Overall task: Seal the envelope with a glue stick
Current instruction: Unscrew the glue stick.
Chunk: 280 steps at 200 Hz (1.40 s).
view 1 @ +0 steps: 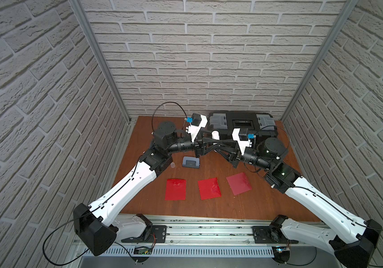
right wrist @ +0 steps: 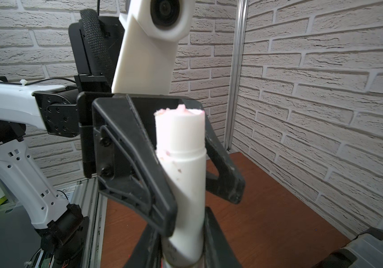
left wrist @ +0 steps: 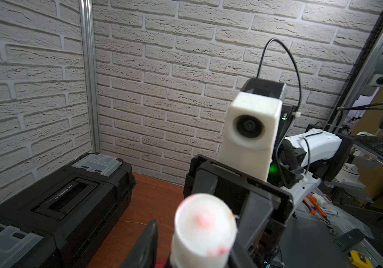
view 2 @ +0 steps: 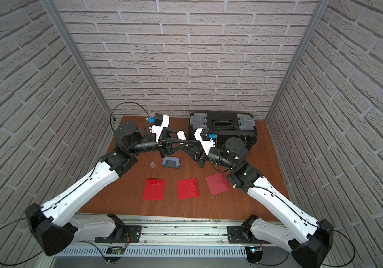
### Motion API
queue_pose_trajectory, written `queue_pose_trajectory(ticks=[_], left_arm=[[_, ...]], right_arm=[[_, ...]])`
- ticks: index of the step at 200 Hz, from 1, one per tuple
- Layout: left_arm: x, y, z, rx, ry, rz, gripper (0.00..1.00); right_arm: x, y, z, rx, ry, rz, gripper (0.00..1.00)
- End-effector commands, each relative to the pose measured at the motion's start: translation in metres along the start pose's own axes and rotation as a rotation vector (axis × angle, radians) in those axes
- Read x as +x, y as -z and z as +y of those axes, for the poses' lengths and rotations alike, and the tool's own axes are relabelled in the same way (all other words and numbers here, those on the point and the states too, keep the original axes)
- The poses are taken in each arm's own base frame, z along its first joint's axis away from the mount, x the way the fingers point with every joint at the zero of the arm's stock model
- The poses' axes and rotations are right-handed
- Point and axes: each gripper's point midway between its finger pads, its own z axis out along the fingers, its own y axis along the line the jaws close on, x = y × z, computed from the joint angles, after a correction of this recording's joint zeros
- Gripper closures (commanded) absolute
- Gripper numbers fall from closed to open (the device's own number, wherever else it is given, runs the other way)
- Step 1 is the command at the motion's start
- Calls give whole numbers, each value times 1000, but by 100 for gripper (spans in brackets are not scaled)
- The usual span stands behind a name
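Before the black plastic toolbox (view 1: 242, 116), right claw (right wrist: 181, 241) clamps the white cylindrical glue stick (right wrist: 181, 162); it points into left claw (right wrist: 198, 208), hold unclear.

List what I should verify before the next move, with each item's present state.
1. Right gripper shut on the glue stick: ok, it clamps the tube's base.
2. Cap off: ok. The glue end is bare and pink-smeared, and a clear cap lies on the table beside the hole punch.
3. Left gripper gripping the stick: cannot tell. Its jaws straddle the tube, but firm contact is unclear.
4. Red envelopes accessible: ok, three lie flat and uncovered.
5. A flap open for gluing: cannot tell.
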Motion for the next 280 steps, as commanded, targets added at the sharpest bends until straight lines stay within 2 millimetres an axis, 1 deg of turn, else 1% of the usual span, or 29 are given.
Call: queue_pose_trajectory(ticks=[1,15,29,69,98,139,158,168,180,195,204,234,254,267,280], left_arm=[[-23,6,-8,2,-73,-53,60],[-25,7,-9,0,-83,-54,59],[-25,7,-9,-5,-89,-54,55],[-25,9,-10,-13,-99,-58,55],[-25,12,-9,-29,-106,-62,50],[-22,11,-7,-28,-104,-52,53],[-21,10,-7,-19,-104,-48,57],[-22,10,-8,-13,-104,-47,56],[-21,10,-7,-15,-103,-45,53],[-20,10,-6,-18,-102,-44,53],[-21,11,-7,-15,-104,-45,55],[-22,11,-9,-4,-107,-48,69],[-23,11,-8,-6,-102,-53,76],[-25,11,-4,-31,-97,-68,78],[-33,10,7,-82,-79,-110,83]], right_arm=[[-19,5,13,-36,29,-69,97],[-19,4,13,-34,25,-69,97],[-18,4,12,-31,20,-67,97],[-17,3,10,-10,18,-61,98],[-16,2,7,7,17,-59,97],[-18,3,7,19,26,-68,97],[-19,4,6,26,30,-70,97],[-18,4,6,29,31,-70,97],[-19,5,6,33,31,-74,97],[-20,5,5,37,32,-79,97],[-20,5,5,41,31,-81,97],[-18,2,6,30,29,-75,97],[-17,0,5,29,28,-71,97],[-18,0,4,39,30,-75,97],[-21,0,0,63,25,-89,97]])
